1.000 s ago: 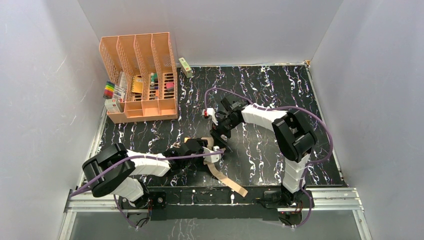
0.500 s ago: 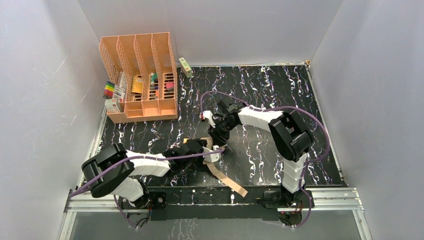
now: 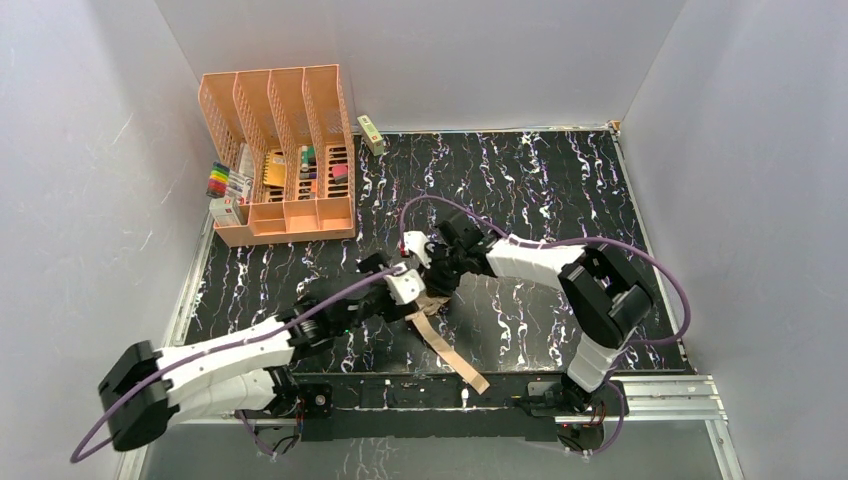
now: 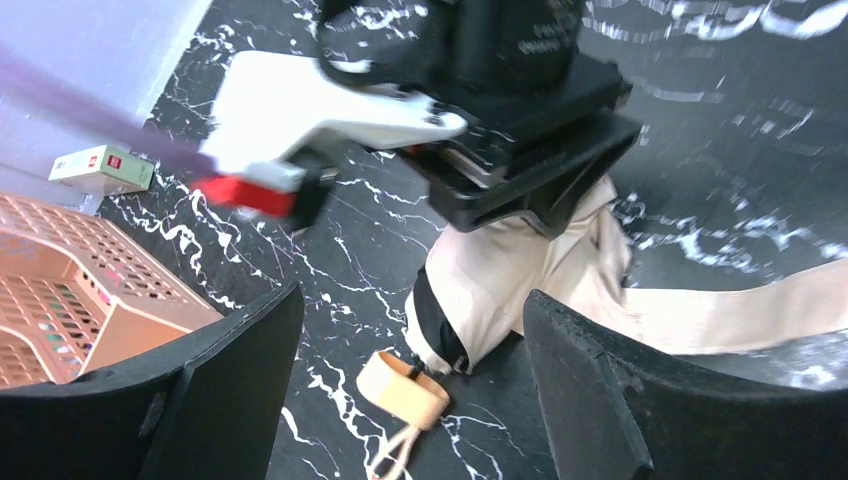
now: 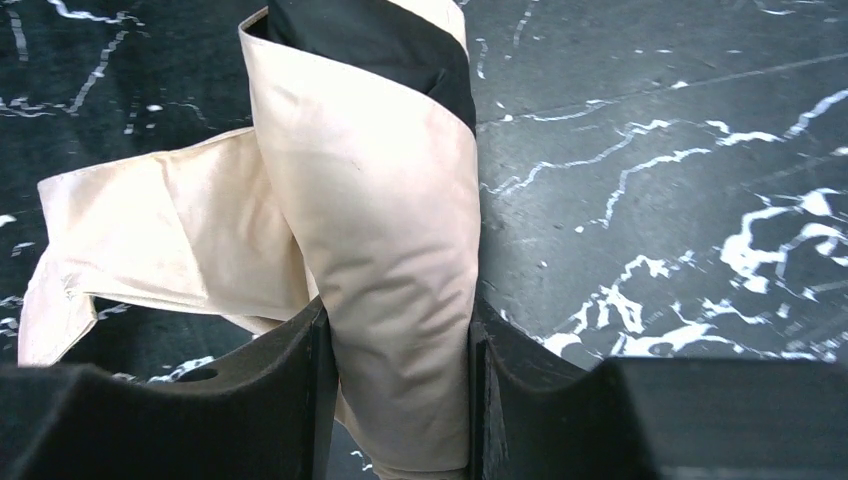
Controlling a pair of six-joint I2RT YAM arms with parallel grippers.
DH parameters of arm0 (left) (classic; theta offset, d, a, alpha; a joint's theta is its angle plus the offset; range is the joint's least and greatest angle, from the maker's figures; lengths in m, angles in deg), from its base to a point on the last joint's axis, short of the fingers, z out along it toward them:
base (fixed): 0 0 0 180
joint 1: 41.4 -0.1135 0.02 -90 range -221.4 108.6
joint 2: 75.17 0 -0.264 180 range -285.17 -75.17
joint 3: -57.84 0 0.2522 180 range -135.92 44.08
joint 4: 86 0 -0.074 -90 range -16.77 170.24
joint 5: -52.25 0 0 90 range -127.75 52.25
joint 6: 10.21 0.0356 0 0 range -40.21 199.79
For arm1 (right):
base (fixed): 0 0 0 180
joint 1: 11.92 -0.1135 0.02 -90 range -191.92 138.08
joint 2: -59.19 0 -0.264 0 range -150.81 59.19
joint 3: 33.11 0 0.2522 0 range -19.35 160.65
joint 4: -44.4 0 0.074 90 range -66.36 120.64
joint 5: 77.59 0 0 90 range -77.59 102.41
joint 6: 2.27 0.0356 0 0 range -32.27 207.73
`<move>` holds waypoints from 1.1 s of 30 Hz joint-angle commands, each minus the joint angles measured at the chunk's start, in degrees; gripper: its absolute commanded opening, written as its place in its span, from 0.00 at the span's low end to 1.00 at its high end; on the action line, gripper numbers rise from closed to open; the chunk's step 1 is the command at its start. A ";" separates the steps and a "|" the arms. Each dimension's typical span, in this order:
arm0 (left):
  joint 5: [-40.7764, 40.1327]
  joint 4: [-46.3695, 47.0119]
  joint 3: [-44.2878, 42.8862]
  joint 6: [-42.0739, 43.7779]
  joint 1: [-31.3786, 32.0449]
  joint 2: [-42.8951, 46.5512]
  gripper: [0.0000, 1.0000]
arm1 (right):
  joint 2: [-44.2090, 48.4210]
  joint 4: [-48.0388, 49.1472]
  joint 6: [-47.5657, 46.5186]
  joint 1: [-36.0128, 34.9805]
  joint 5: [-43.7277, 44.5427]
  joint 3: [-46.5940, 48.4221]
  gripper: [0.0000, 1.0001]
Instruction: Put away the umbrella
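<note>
The umbrella (image 3: 431,306) lies folded near the table's front centre, pale peach-tan fabric with a dark band. Its long strap (image 3: 456,357) trails toward the front edge. My right gripper (image 5: 397,320) is shut on the umbrella (image 5: 385,220), and its fingers (image 5: 300,390) press the fabric roll from both sides. My left gripper (image 4: 412,305) stands open just left of it, with nothing held between its fingers (image 4: 200,390). In the left wrist view the umbrella (image 4: 505,285) and its small tan handle (image 4: 403,390) lie on the table between the open fingers, under the right gripper (image 4: 530,140).
A peach-orange slotted organizer (image 3: 280,150) with stationery stands at the back left, with markers (image 3: 222,181) beside it. A small box (image 3: 371,133) lies by the back wall. Grey walls close in the black marbled table (image 3: 560,190) on three sides.
My right gripper came down and closed on the umbrella. My left gripper then opened, let go of the umbrella and moved well up as its arm stretched out.
</note>
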 commanded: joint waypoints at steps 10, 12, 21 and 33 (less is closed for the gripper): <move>-13.92 -14.45 -1.40 -23.42 -0.65 20.16 0.86 | 6.98 19.67 -7.84 -5.99 21.82 -20.11 0.24; -14.20 -13.46 -1.14 -24.84 -1.46 21.41 0.87 | 7.39 21.91 -9.09 -7.09 24.55 -22.04 0.24; 4.98 -7.13 -8.44 -30.07 -16.23 9.58 0.92 | 8.49 32.59 -13.34 -10.28 36.09 -29.51 0.29; 30.95 -7.78 -17.35 -20.30 -22.36 -14.77 0.92 | 10.57 43.01 -23.47 -13.99 33.64 -37.97 0.32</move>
